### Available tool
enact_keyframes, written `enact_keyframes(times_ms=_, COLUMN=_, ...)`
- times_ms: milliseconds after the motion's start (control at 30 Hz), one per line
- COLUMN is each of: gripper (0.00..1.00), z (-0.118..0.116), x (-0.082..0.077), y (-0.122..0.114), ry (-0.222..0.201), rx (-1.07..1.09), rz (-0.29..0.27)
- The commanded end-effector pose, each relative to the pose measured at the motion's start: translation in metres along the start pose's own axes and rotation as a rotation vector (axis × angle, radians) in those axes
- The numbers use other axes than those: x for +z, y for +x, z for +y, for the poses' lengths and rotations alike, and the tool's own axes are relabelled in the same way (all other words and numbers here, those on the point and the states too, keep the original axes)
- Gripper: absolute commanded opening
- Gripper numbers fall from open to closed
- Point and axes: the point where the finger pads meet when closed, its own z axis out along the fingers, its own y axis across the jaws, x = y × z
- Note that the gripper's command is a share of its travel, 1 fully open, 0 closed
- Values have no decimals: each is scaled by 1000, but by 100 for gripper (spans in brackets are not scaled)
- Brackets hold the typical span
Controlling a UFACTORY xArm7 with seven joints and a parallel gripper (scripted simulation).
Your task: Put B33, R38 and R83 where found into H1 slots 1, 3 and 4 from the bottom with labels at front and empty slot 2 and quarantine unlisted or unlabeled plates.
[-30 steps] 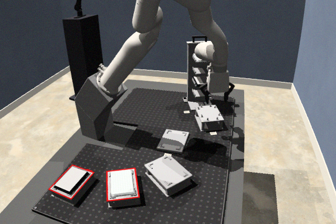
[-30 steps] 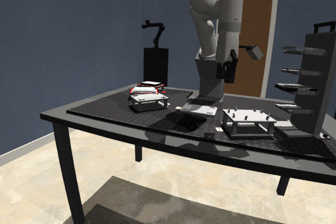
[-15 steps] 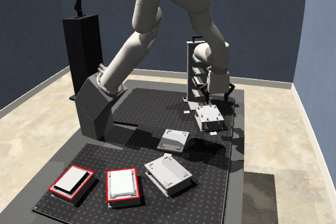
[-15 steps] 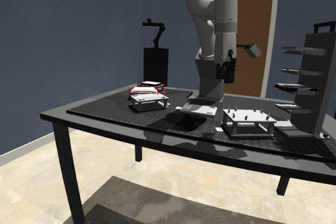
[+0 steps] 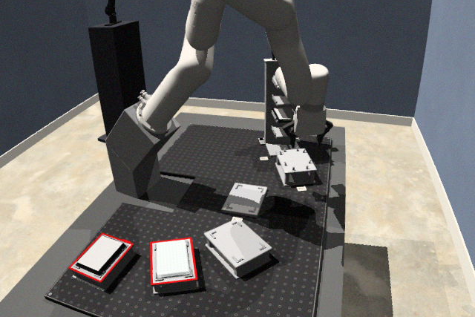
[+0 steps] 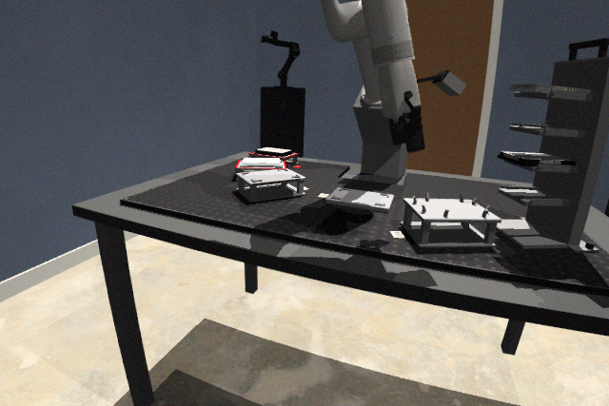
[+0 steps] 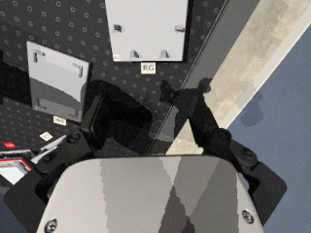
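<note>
- The gripper (image 6: pixel 407 132) hangs above the far right part of the table (image 6: pixel 206 239), fingers spread to their widest with nothing between them.
- The plate rack (image 6: pixel 575 145) stands at the far right corner of the table as the top view has it. Its four shelves open toward the arm. In the exterior view the gripper is level with the middle shelves but well apart from the rack, so I judge the coming move to be a sideways reach toward the shelf fronts.
- A dark plate (image 6: pixel 528 158) lies on the second shelf from the bottom, its long axis running out from the rack's back and its front end overhanging the shelf. The manifest wants that slot empty, so this is likely the plate to take. Its label cannot be read.
- The other shelves look to hold thin plates. Whether they sit fully home cannot be told.
- Between gripper and rack stands a raised stand with pins (image 5: pixel 296 160), bare on top; the wrist view shows its "RG" tag.
- A flat low nest (image 5: pixel 245 198) lies near the middle of the table, nothing on it.
- A boxy raised nest (image 5: pixel 237 245) near the front edge is bare too.
- Two red-bordered nests sit at the front left corner: the left one (image 5: pixel 75 262) holds a plate with a smooth pale top lying askew, the right one (image 5: pixel 154 263) holds a white gridded plate seated square.
</note>
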Motion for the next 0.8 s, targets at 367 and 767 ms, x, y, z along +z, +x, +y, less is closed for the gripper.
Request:
enact_keyframes(times_ms=367, gripper=100, z=2, x=-2, y=0, ry=11, rx=-5, rz=276)
enact_keyframes(times_ms=767, gripper=100, z=2, x=-2, y=0, ry=12, rx=-4, rz=442)
